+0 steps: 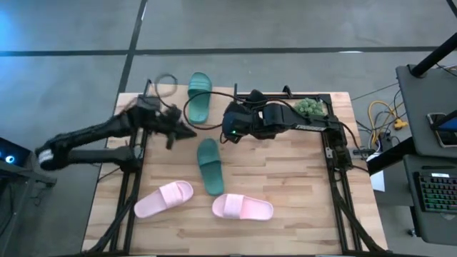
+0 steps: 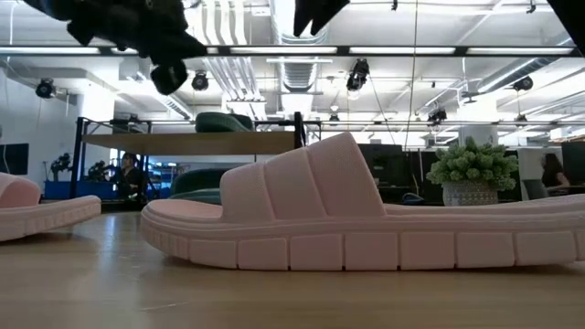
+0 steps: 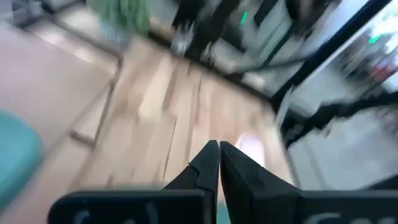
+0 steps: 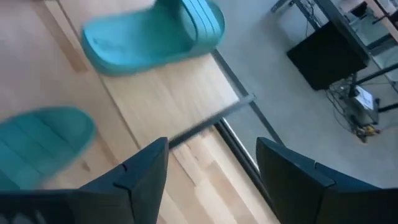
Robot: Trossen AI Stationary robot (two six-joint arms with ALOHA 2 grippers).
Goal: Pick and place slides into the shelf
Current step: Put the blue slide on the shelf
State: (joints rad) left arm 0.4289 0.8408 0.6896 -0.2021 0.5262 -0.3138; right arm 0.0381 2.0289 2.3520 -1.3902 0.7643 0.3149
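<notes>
The left gripper (image 3: pixel 217 163) has its fingers pressed together on nothing, while the right gripper (image 4: pixel 211 165) is partly open, empty, above the shelf (image 4: pixel 186 99).

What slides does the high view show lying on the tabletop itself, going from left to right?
Pink slide → teal slide → second pink slide. The other teal slide already lies on the shelf at the table's far edge, so it is left out of the order.

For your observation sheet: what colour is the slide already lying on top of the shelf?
Teal green. The slide on the shelf shows best in the high view.
</notes>
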